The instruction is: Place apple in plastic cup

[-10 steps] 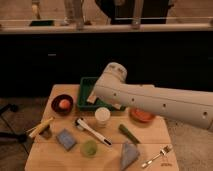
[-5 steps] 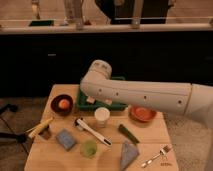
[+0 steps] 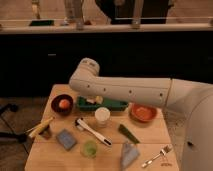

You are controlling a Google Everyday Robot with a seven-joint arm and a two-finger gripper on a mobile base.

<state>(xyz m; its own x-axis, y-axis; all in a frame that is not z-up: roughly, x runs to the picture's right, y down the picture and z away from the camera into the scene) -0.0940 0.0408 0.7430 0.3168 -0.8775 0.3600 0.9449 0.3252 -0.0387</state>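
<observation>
The apple (image 3: 64,103) is small and orange-red and lies in a dark round bowl (image 3: 55,109) at the table's left. The plastic cup (image 3: 90,148) is short, translucent light green, and stands upright near the front edge, well apart from the apple. My white arm (image 3: 130,91) reaches in from the right, its rounded joint (image 3: 86,69) above and to the right of the bowl. My gripper (image 3: 94,99) shows only as pale parts under the arm, over the green tray, right of the apple.
A green tray (image 3: 112,106) lies at the back middle, with a white cup (image 3: 102,116) in front of it and an orange bowl (image 3: 143,112) to the right. A banana (image 3: 40,127), blue sponge (image 3: 66,139), white-handled brush (image 3: 92,131), grey pouch (image 3: 129,152) and fork (image 3: 156,156) lie around.
My arm has swung steadily to the left, its rounded joint moving from over the tray toward the bowl with the apple. The things on the table have not moved.
</observation>
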